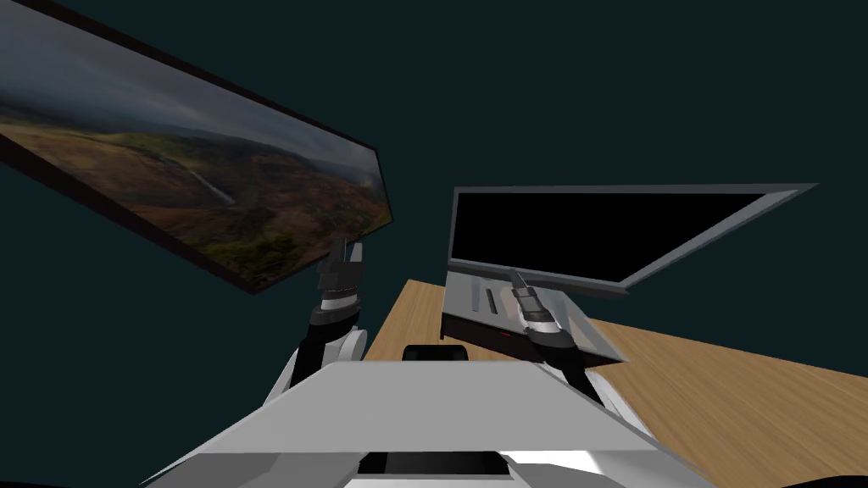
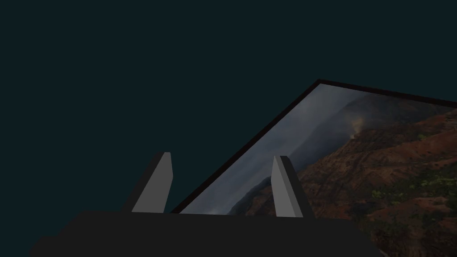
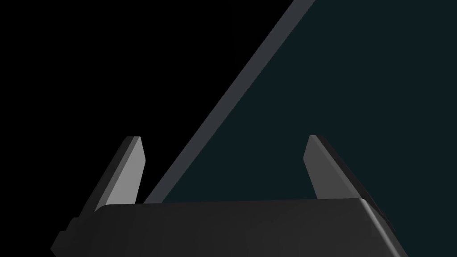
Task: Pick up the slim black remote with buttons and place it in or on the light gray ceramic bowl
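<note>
The right gripper [image 1: 515, 276] is hovering by the grey box [image 1: 468, 298] that is sitting under the television [image 1: 593, 224] on the wooden desk [image 1: 729, 398], its fingers [image 3: 129, 174] standing apart and gripping nothing. The left gripper [image 1: 346, 248] is hanging raised beside the framed landscape picture [image 1: 195, 178], its fingers likewise spread and empty. A slim dark strip [image 1: 490, 301] is lying on the box's top just beside the right gripper; I cannot tell whether it is the remote.

A grey-framed black screen [image 1: 593, 229] stands over a wooden table [image 1: 720, 407], near a landscape picture [image 1: 169, 169].
</note>
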